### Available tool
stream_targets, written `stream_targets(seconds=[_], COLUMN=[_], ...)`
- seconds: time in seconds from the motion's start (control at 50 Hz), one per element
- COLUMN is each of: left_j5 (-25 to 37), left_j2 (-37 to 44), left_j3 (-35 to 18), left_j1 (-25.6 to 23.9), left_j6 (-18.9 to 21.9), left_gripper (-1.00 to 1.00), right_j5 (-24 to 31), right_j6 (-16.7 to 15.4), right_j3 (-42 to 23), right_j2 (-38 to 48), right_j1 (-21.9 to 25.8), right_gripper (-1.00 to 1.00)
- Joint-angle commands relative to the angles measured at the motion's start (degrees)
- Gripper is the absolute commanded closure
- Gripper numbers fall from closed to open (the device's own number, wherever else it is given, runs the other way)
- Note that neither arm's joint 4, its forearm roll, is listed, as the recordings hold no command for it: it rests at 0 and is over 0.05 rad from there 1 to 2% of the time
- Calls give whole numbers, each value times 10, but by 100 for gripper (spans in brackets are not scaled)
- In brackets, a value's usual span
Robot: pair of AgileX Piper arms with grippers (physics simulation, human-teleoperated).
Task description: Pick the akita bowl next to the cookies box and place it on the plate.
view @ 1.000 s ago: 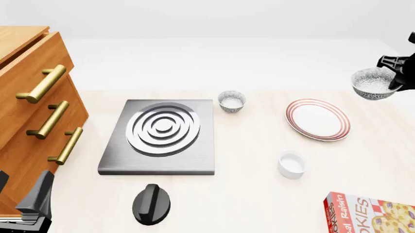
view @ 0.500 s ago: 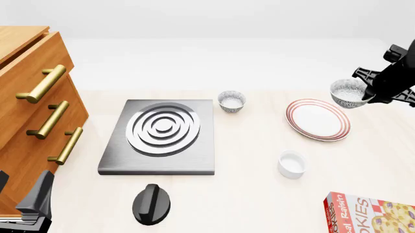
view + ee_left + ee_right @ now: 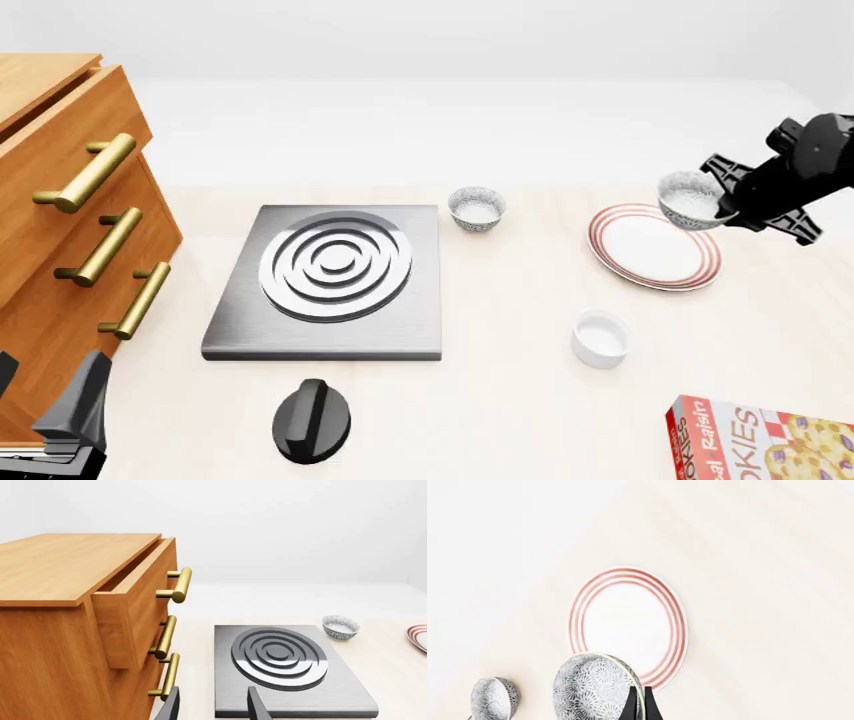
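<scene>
Since a second ago, the right gripper [image 3: 717, 207] has carried the akita bowl [image 3: 689, 201] in from the table's right edge and lower, so that the bowl now hangs tilted above the far right rim of the plate [image 3: 653, 246], not resting on it. Its two fingers are pinched on the bowl's rim; in the right wrist view the dark fingertips [image 3: 639, 706] sit close together with the speckled wall of the akita bowl [image 3: 597, 687] between them, and the plate [image 3: 627, 626] lies beyond and below.

Nothing else on the table has shifted. A second speckled bowl [image 3: 477, 208] stands toward the far edge, between the plate and the stove plate [image 3: 334, 279], just off the stove plate's far right corner. A plain white ramekin [image 3: 601, 338] sits nearer than the plate, well apart from it. The cookies box [image 3: 761, 440] lies flat at the near right corner, partly cut off by the frame. A black knob [image 3: 312, 419] lies near the front edge, just in front of the stove plate. A wooden drawer cabinet [image 3: 74, 240] with brass handles fills the left side, its top drawer pulled out a little.

The left gripper [image 3: 212, 707] stays low at the near left corner, fingers spread and holding nothing.
</scene>
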Motion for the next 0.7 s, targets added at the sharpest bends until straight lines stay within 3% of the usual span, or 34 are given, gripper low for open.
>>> stream_targets(seconds=[0.02,0.7], left_j5=[0,0], left_j2=[0,0], left_j3=[0,0], left_j1=[0,0], left_j6=[0,0], left_gripper=[-100,-100], right_j5=[-42,-99], right_j6=[36,37], right_j3=[15,-7], right_j2=[1,88], right_j1=[9,14], right_gripper=[100,100])
